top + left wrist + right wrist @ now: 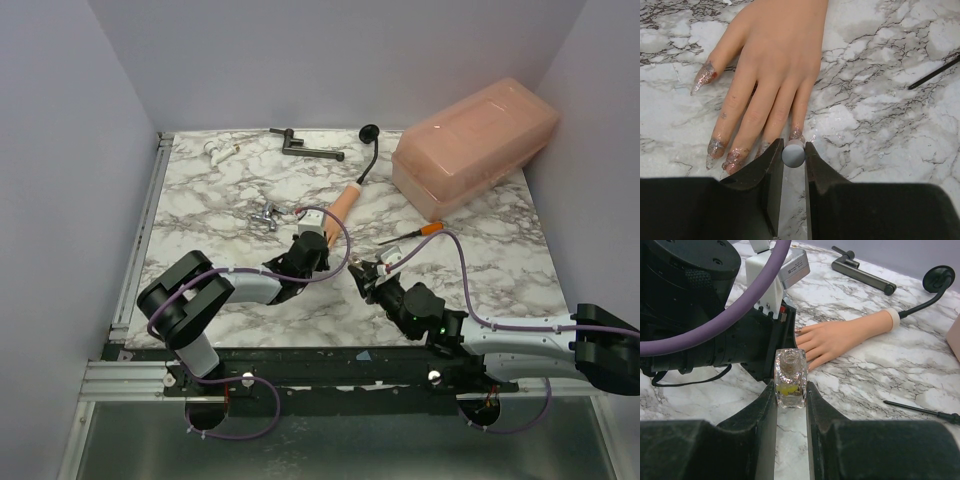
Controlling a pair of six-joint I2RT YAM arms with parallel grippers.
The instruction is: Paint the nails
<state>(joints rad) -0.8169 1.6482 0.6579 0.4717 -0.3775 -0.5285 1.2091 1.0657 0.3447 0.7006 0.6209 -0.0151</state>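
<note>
1. Top view. The mannequin hand (335, 212) lies flat on the tabletop (220, 200), fingers pointing towards the arm bases. Its black stem (370, 150) curves away to the back. My left hand (312, 243) sits right at the fingertips. My right hand (362, 272) is just beside it, to the right and nearer the bases. The pink box (470, 140) stands well apart, back right.

2. Left wrist view. The left hand is clamped tight on a small grey brush cap (793, 154), seen end on. That is my reading of it, as the bristles are hidden beneath. The nails (715, 147) are pointed and glitter-coated, and some carry red flecks. The cap sits just at the nail of the slim outermost finger, in line with my jaws. The other nails fan away to the left. I judge the end-on grip is there to point the brush down onto the nail.

3. Right wrist view. The right hand is closed on a small clear bottle (790, 377), which stands upright with its neck open and a yellowish residue inside. I judge it is held upright so nothing spills, and near so that dipping takes only a short trip. The mannequin hand lies just beyond the bottle, apart from it. The left arm covers most of the fingertips, so only the thumb's nail shows here.
</note>
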